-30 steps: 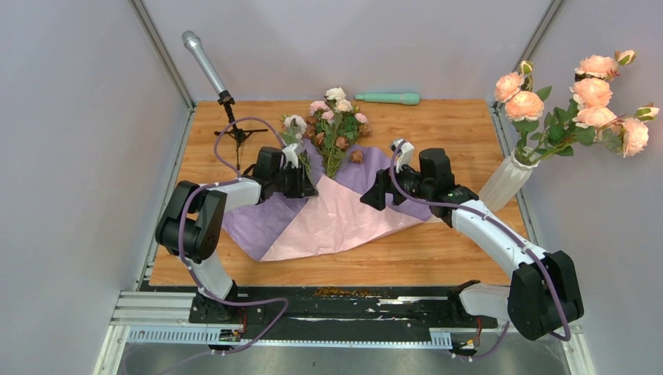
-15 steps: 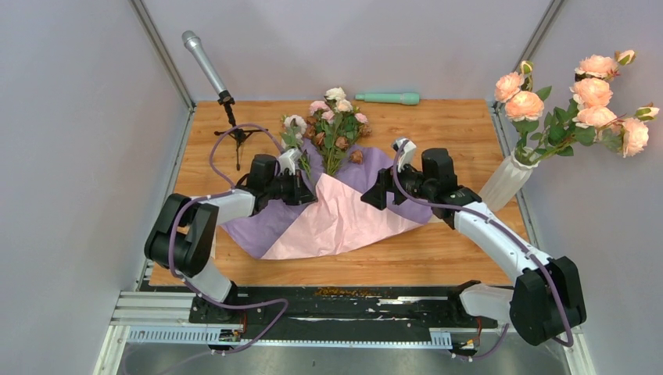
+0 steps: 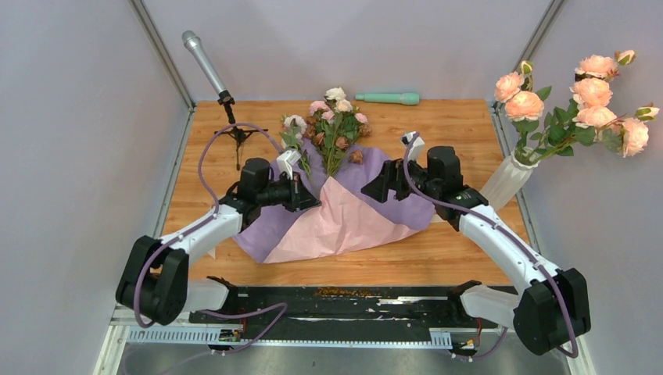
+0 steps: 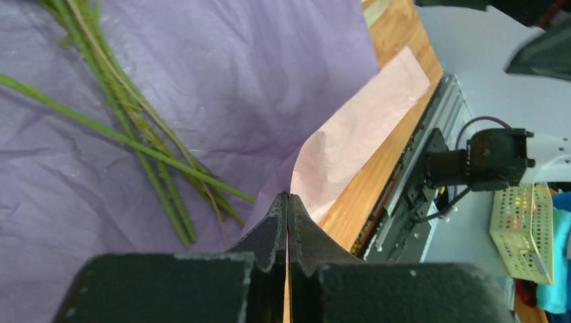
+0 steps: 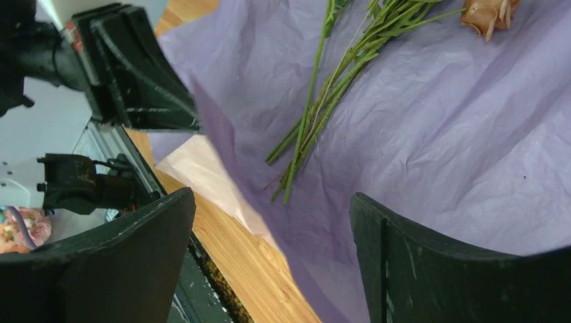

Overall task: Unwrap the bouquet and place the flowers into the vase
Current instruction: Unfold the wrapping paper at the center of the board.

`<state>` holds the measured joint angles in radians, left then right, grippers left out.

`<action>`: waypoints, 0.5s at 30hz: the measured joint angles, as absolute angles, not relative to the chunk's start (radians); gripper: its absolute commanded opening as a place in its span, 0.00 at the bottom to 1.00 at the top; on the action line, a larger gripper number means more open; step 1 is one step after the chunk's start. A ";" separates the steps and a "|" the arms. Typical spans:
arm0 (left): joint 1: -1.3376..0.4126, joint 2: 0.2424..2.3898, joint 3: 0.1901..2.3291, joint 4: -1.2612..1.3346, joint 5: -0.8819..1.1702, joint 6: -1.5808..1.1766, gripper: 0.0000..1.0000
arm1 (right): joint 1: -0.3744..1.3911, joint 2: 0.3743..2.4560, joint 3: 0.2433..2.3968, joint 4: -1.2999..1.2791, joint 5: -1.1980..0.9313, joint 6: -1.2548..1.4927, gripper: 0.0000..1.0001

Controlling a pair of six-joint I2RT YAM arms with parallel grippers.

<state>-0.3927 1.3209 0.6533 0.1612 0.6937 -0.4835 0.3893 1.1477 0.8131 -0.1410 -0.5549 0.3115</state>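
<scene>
Unwrapped: crinkled lilac-and-pink paper (image 3: 344, 223) lies spread on the wooden worktop (image 3: 438, 251).
Left gripper (image 4: 288, 200): mine, closed, seemingly pinching a paper fold.
Right gripper (image 5: 271, 198): mine, wide open above paper.
Small pink, white, brown roses (image 3: 336, 121): at paper's twelve o'clock.
Remaining: I judge they must go into the ribbed white vase (image 3: 504, 183), at three o'clock.

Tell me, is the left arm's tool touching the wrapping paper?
Touching. The left wrist view shows the left tool closed, with the pink edge of the wrapping paper running straight into its pinched tips.

Wooden table (image 3: 453, 125): wrapping paper (image 3: 352, 223), vase (image 3: 504, 183), cylinder (image 3: 388, 98)
</scene>
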 measured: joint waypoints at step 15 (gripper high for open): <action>-0.465 1.038 0.633 -0.118 0.681 -0.457 0.00 | 0.390 1.246 0.850 -0.190 -0.456 0.483 0.75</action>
<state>-0.4648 1.0382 0.6334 -0.1181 0.6807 -0.4568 0.3897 1.2457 0.8505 -0.1898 -0.4557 0.4828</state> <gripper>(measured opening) 0.006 0.768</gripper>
